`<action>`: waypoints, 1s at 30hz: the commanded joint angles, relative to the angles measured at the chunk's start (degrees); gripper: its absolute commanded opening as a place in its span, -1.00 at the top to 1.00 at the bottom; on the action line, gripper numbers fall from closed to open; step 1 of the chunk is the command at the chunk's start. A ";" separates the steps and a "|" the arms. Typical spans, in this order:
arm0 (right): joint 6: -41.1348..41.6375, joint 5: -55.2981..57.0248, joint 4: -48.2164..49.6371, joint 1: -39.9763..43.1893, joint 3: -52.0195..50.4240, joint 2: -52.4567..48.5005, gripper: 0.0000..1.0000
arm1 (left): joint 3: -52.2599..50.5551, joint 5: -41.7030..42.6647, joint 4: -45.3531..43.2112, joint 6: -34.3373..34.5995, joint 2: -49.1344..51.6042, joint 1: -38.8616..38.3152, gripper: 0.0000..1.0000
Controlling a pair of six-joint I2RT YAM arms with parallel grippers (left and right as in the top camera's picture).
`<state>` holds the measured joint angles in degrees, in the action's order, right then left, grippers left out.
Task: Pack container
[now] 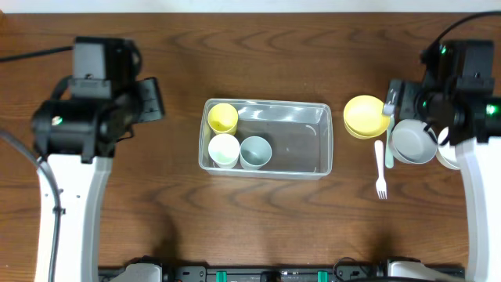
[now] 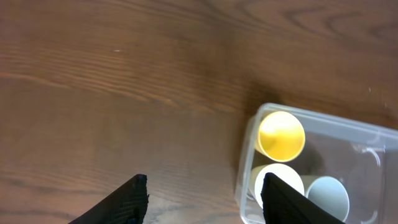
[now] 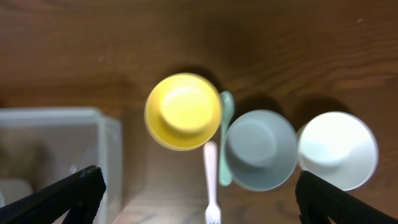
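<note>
The clear container [image 1: 313,160] sits mid-table and holds a yellow cup [image 1: 222,117], a white cup [image 1: 224,150] and a grey-blue cup [image 1: 255,152] at its left end. It also shows in the left wrist view [image 2: 373,138] and the right wrist view [image 3: 56,115]. To its right lie a yellow bowl [image 1: 363,115], a grey bowl [image 1: 413,142], a white bowl [image 1: 446,153], a white fork [image 1: 380,168] and a green utensil [image 1: 389,149]. My left gripper [image 2: 202,199] is open and empty, left of the container. My right gripper [image 3: 199,196] is open and empty above the bowls.
In the right wrist view the yellow bowl [image 3: 183,112], grey bowl [image 3: 260,149] and white bowl [image 3: 337,149] lie upright in a row, with the fork [image 3: 211,180] between the first two. Bare wood lies left of the container.
</note>
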<state>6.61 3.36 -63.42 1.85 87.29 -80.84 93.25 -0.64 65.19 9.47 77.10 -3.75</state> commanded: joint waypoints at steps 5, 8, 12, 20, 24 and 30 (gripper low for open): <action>-0.66 1.29 0.66 0.92 6.36 -19.30 -0.98 | 0.94 -0.44 1.31 2.23 -0.04 1.64 -0.21; -0.74 1.14 2.25 0.94 9.18 -25.79 -0.99 | 0.92 -0.46 1.86 2.23 0.39 1.64 -0.21; -1.53 1.14 3.89 1.33 11.58 -33.00 -0.99 | 0.72 -0.46 1.84 2.23 0.50 1.64 -0.22; -4.26 1.14 3.78 2.12 12.09 -42.03 -0.99 | 0.72 -0.46 1.84 2.25 0.76 1.64 -0.22; -4.57 1.05 3.30 2.10 12.09 -44.89 -0.94 | 0.72 -0.44 1.86 2.25 0.87 1.64 -0.22; -4.55 0.70 3.32 2.12 12.07 -45.94 -0.32 | 0.72 -0.46 2.08 2.25 0.87 1.64 -0.22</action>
<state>2.33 3.99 -60.20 3.79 98.00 -126.87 93.34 -0.62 66.94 10.79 77.58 -2.35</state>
